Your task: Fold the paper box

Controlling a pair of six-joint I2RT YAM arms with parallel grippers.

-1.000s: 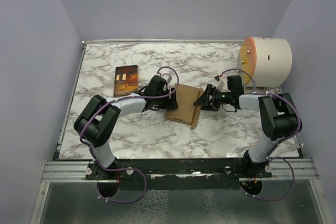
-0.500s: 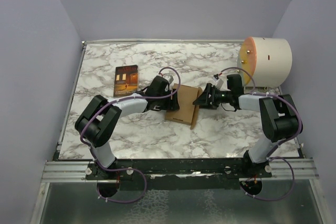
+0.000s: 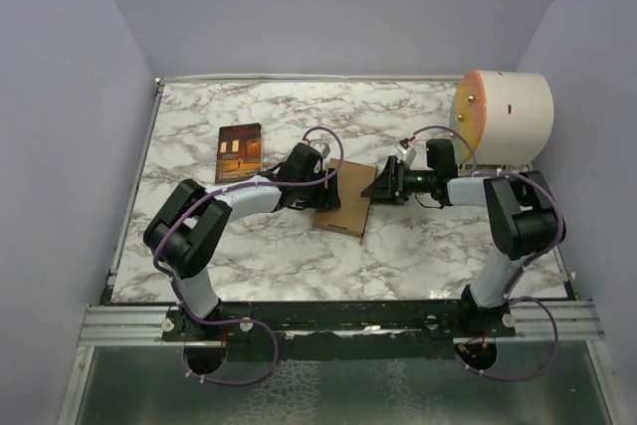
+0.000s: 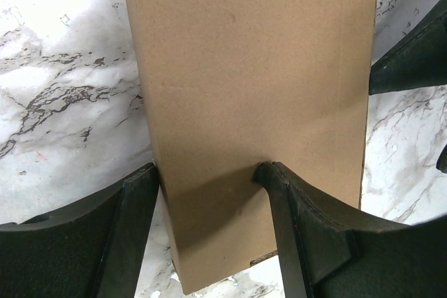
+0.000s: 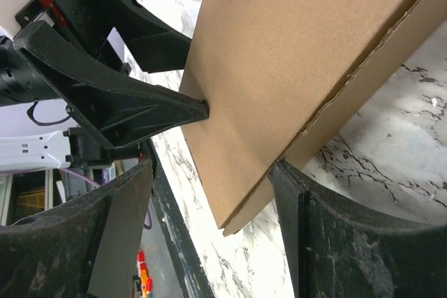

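The brown cardboard paper box (image 3: 343, 208) lies flat in the middle of the marble table, between the two grippers. My left gripper (image 3: 317, 186) is at its left end with the jaws open. In the left wrist view (image 4: 206, 171) one fingertip (image 4: 269, 176) rests on the box's top panel (image 4: 251, 68) and the other sits beside its left edge. My right gripper (image 3: 383, 186) is at the box's right side, open. In the right wrist view (image 5: 209, 169) a corner of the box (image 5: 279, 68) sits between the jaws, and one fingertip (image 5: 286, 172) touches the edge of the lower layer.
A dark book with an orange cover picture (image 3: 239, 151) lies at the back left. A large cream cylinder (image 3: 503, 118) stands at the back right, just behind the right arm. Purple walls enclose the table on three sides.
My right gripper has moved a little up and left against the box. The flap that stuck out on the box's right side now lies closer in. The left gripper has barely moved.
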